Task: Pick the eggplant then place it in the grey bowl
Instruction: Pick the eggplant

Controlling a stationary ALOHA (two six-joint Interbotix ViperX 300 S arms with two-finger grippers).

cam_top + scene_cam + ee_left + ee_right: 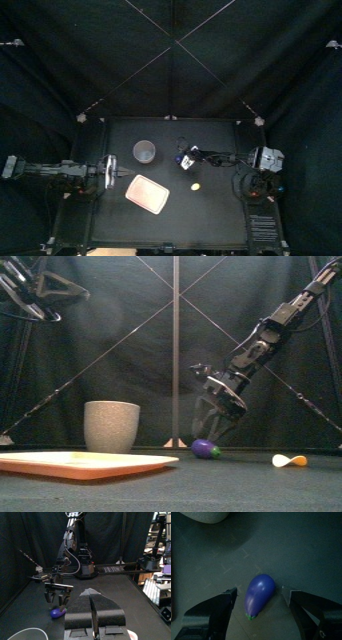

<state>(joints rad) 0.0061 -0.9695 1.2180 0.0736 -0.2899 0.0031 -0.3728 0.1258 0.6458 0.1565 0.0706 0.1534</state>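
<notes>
The purple eggplant (205, 448) lies on the table to the right of the tall grey speckled cup (112, 426). My right gripper (211, 432) reaches down over it, open, one jaw on each side. In the right wrist view the eggplant (259, 593) sits between the spread jaws with a gap on both sides, and the cup's rim (204, 516) shows beyond. From above, the right gripper (187, 160) partly hides the eggplant, just right of the cup (144, 151). My left gripper (100, 172) rests shut at the table's left side; its view shows the eggplant (57, 612).
A flat pink tray (148, 193) lies in front of the cup, toward the table's front. A small white and orange toy (289, 460) lies to the right of the eggplant, nearer the front edge, and shows as a toy (197, 186) beside the tray.
</notes>
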